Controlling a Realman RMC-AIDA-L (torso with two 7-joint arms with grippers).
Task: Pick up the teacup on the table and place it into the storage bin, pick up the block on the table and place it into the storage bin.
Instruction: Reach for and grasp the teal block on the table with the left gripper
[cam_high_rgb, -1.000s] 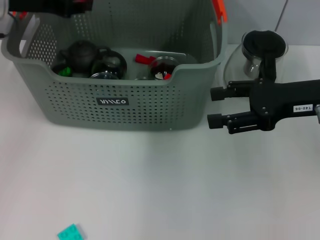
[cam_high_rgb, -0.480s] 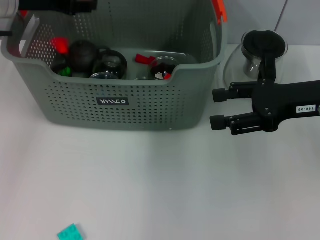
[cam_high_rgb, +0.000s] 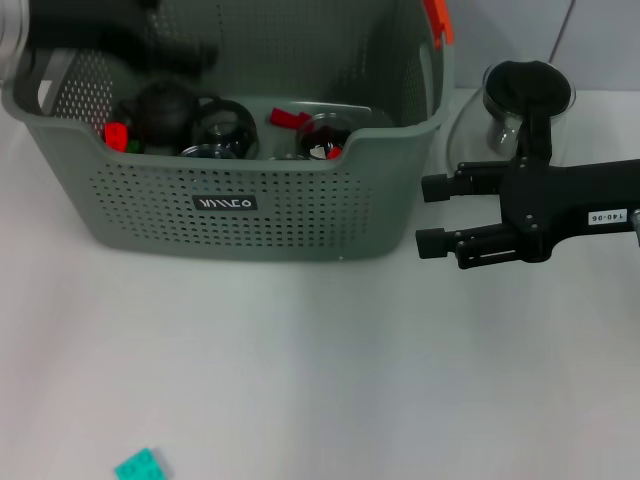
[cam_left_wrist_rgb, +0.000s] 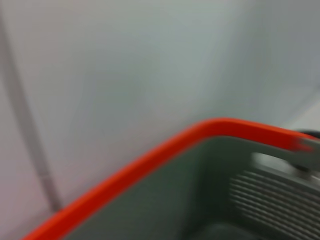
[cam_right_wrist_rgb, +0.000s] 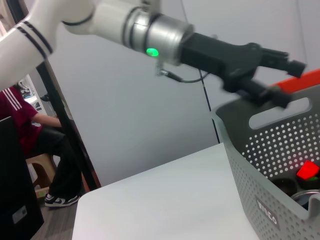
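Bin (cam_high_rgb: 240, 190), grey-green and perforated with a small black label on its front wall, stands at the far side of the white table (cam_high_rgb: 330, 360) in the head view; inside it lie a dark teapot (cam_high_rgb: 165, 108), glassware and a few red and green bits, and I cannot pick out the teacup among them for certain. A teal block (cam_high_rgb: 141, 466) lies on the table at the near edge, well apart from the bin. Over the bin's far left corner hangs the left gripper (cam_high_rgb: 165, 50), a dark blur, its fingers open and empty. To the right of the bin the right gripper (cam_high_rgb: 432, 214) hovers above the table, its two fingers spread apart and empty, just in front of a glass pot (cam_high_rgb: 527, 105) with a black handle. From the left wrist, only the bin's orange-red rim (cam_left_wrist_rgb: 165, 155) and grey inner wall show, blurred. From the right wrist, the left gripper (cam_right_wrist_rgb: 282, 75) reaches over the bin's handle slot (cam_right_wrist_rgb: 280, 114), its fingers seeming parted with nothing visible between them, and a red piece (cam_right_wrist_rgb: 308, 170) sits inside the bin below.
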